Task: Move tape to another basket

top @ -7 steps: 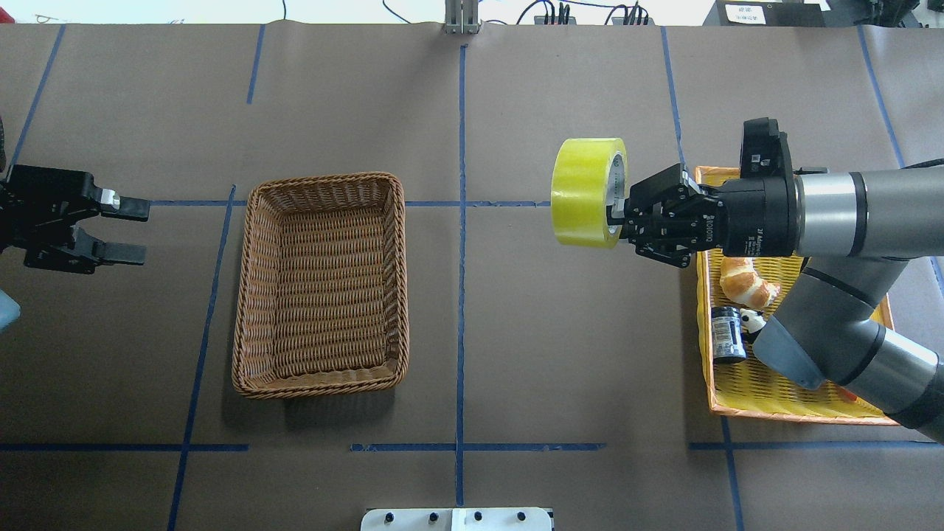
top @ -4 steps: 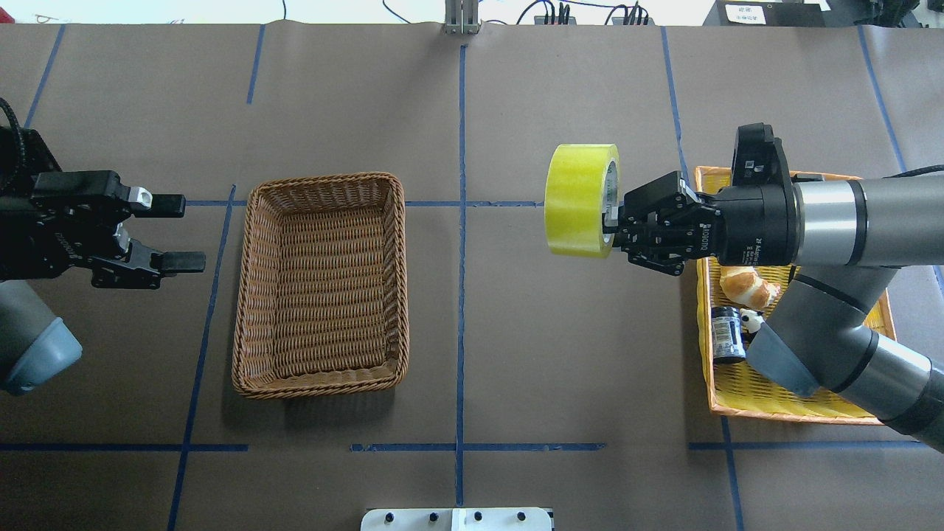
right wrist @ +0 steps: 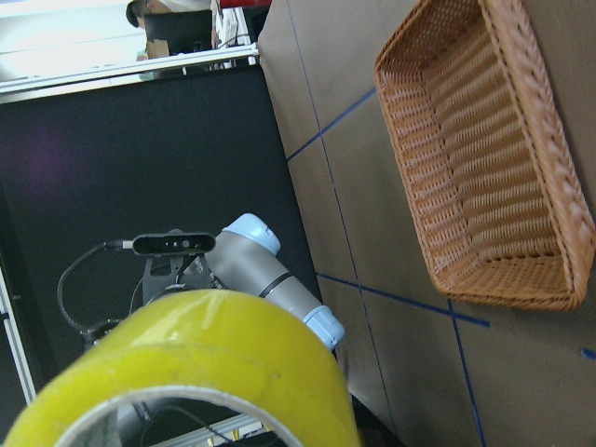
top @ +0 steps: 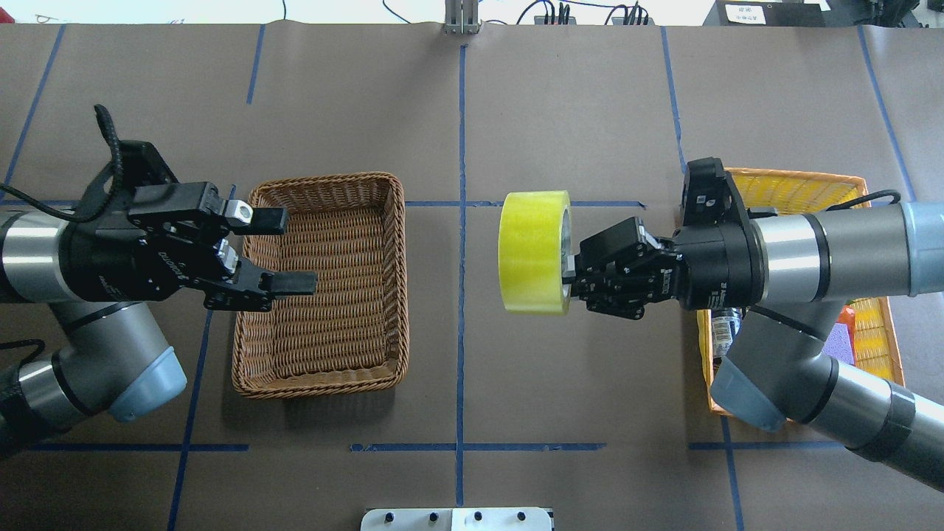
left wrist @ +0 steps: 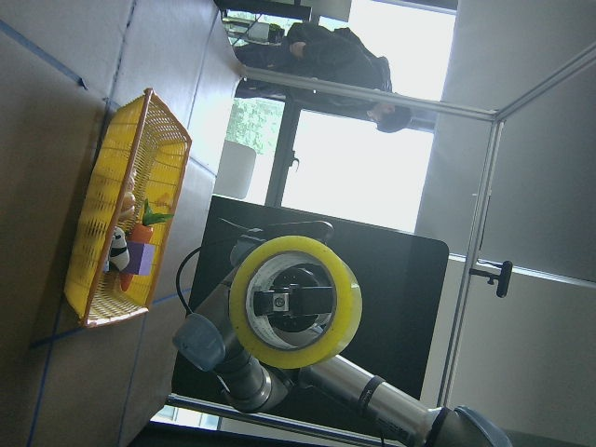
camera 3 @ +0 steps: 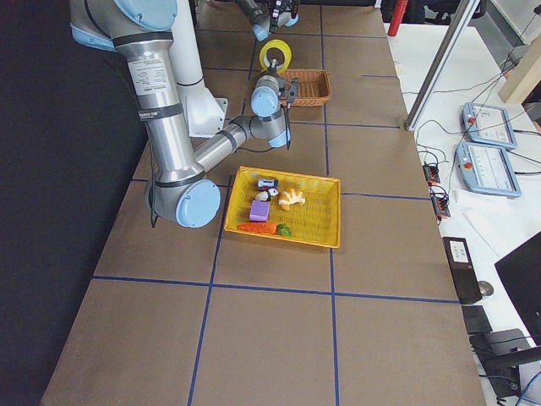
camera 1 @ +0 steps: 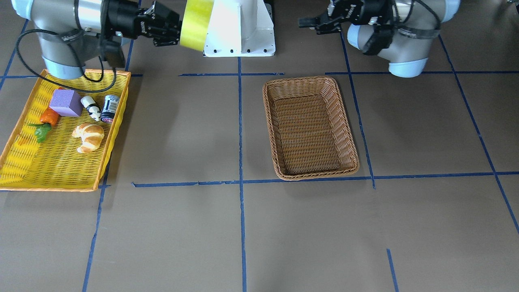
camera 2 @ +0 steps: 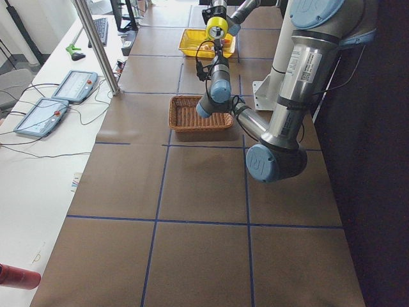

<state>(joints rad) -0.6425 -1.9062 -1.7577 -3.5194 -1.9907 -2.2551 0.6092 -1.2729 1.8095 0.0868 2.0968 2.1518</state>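
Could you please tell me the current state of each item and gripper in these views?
tape: held off the table by the right gripper, between the two baskets.
right gripper: shut on the tape.
left gripper: open, empty, raised, pointing toward the tape.
wicker basket: empty, flat on the table.
yellow tray: on the table, holding a croissant, purple block, carrot, panda toy and jar.

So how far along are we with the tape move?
Done: the tape is out of the yellow tray, gripped by the right claw in the air between it and the basket. In hand: the left claw is open, raised and facing the tape, likely for a handover. Left: the tape must go into the basket, which is empty.
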